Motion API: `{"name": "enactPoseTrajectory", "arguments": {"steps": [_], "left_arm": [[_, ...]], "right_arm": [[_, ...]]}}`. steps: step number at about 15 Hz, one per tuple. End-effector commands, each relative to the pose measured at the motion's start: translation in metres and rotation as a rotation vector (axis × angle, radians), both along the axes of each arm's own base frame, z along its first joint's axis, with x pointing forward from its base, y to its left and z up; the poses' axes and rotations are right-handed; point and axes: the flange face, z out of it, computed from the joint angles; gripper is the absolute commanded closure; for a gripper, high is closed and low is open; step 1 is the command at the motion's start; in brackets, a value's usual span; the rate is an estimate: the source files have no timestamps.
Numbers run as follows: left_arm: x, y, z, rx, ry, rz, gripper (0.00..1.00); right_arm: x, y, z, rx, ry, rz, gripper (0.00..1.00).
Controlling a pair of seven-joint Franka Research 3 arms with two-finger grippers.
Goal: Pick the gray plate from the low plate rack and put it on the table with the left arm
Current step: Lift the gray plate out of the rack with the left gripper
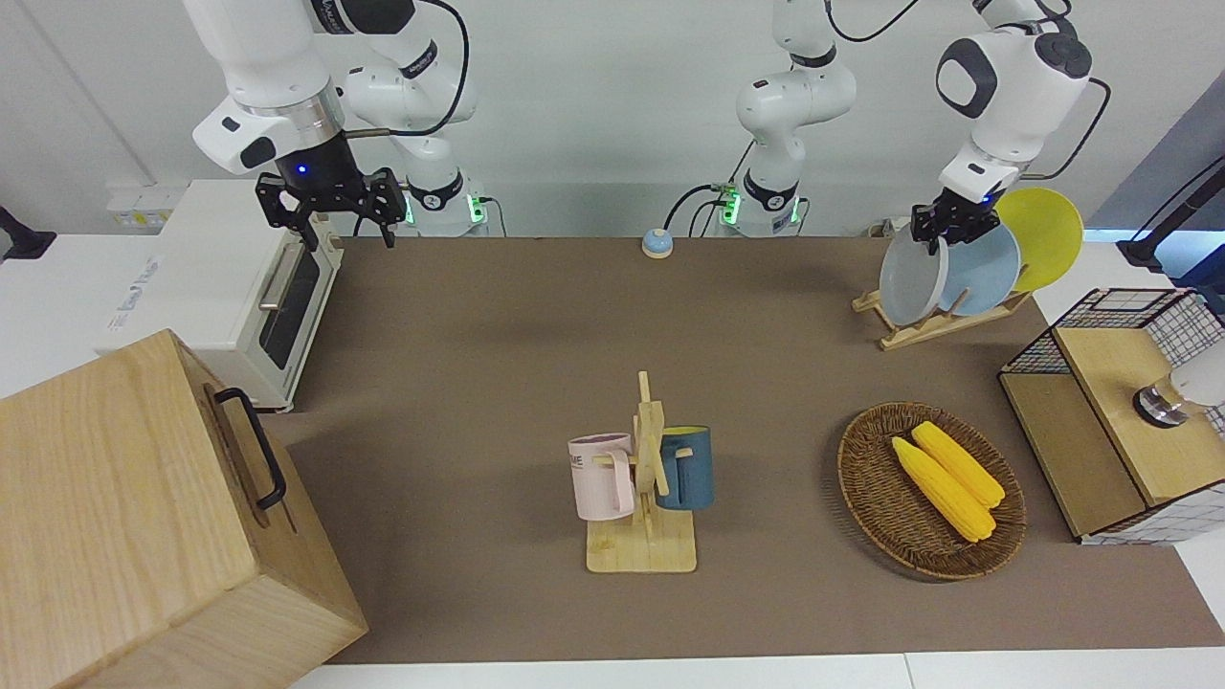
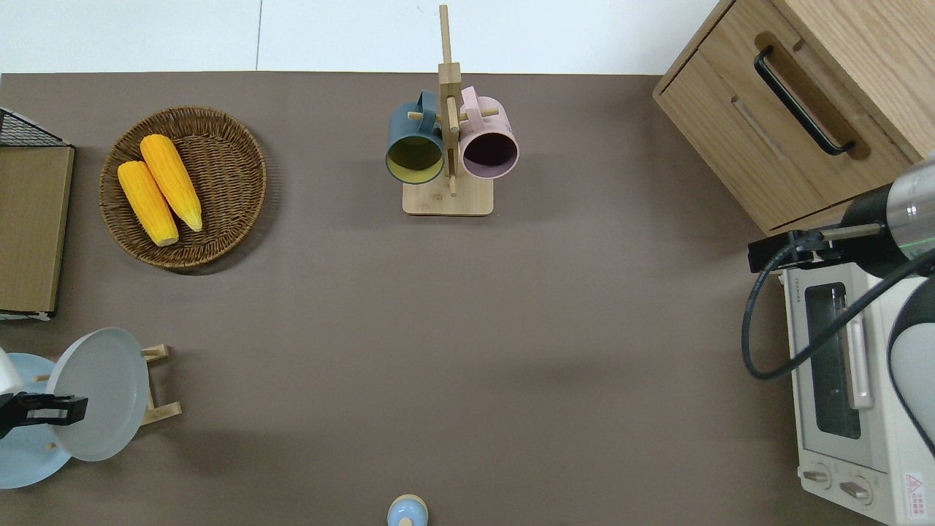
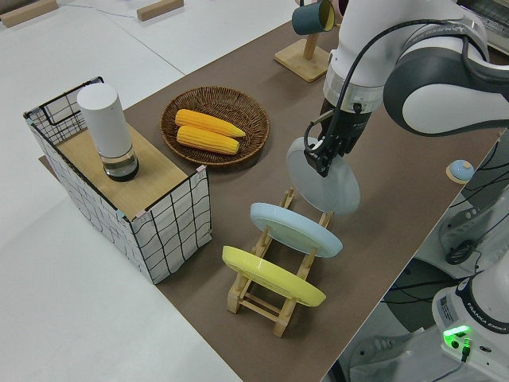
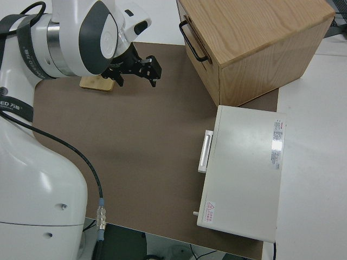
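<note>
My left gripper [image 1: 936, 233] pinches the top rim of the gray plate [image 1: 911, 283], at the upper right of the front view. In the left side view, mid-frame, the plate hangs upright and tilted from my fingers [image 3: 320, 153], clear of the pegs, with its lower edge over the empty end of the low plate rack [image 3: 274, 298]. In the overhead view it sits at the lower left edge of the frame, covering most of the rack's rails. The light blue plate [image 1: 986, 270] and the yellow plate [image 1: 1045, 223] lean in the rack's slots beside it. The brown table [image 2: 467, 351] spreads across the rest of that view. My right gripper [image 1: 330, 206] is parked, its fingers spread apart.
</note>
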Motion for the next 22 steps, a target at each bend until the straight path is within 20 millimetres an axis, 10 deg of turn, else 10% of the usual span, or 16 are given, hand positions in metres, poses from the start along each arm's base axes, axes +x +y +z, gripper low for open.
{"name": "enactPoseTrajectory", "arguments": {"steps": [1,11,22], "left_arm": [[0.003,-0.012,0.041,0.013,0.017,-0.026,1.00],[0.002,-0.043,0.070,-0.121,0.061,0.114,1.00],[0.010,-0.056,0.021,-0.431,0.162,0.268,1.00]], "right_arm": [[0.001,-0.002,0.003,-0.001,0.004,-0.017,0.017],[0.001,-0.002,0.003,-0.002,0.005,-0.016,0.017],[0.001,-0.002,0.003,-0.002,0.005,-0.016,0.017]]}}
